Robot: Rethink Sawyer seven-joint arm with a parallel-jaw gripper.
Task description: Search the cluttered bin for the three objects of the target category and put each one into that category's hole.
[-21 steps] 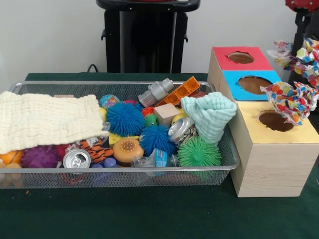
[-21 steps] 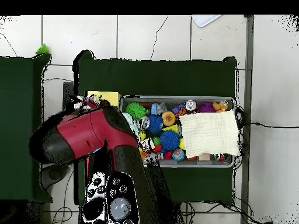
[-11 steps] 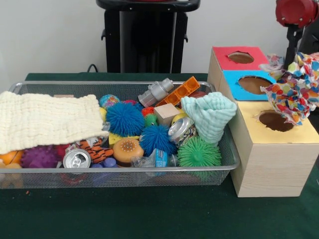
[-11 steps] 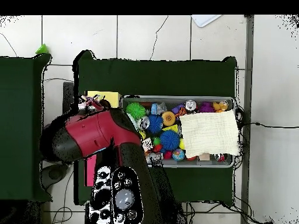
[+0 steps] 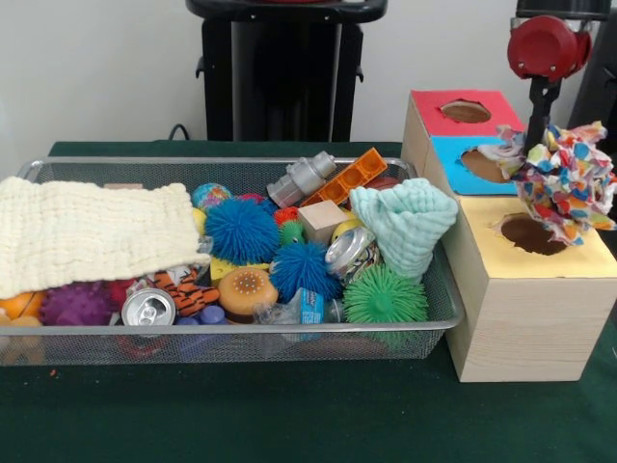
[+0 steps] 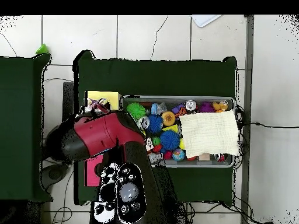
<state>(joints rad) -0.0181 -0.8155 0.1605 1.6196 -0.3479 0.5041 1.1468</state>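
A wooden box (image 5: 521,328) right of the bin has a red hole (image 5: 466,111), a blue hole (image 5: 482,166) and a yellow hole (image 5: 533,234) on top. A multicoloured spotted cloth (image 5: 564,178) hangs bunched in the air over the blue and yellow holes. My gripper (image 5: 546,154) is buried in it, shut on it, under the red arm joint (image 5: 543,45). From overhead the same cloth (image 6: 96,106) shows at the tip of the red arm (image 6: 96,140). In the bin lie a cream cloth (image 5: 92,231) and a mint cloth (image 5: 405,222).
The wire mesh bin (image 5: 231,342) holds several spiky balls, cans, an orange brick, a wooden cube and a toy tiger. It stands close against the box's left side. Overhead, the arm covers most of the box and the bin's left end (image 6: 125,102).
The arm has moved left in the front view, carrying the spotted cloth from the right edge to above the box's holes; its red joint has come fully into sight.
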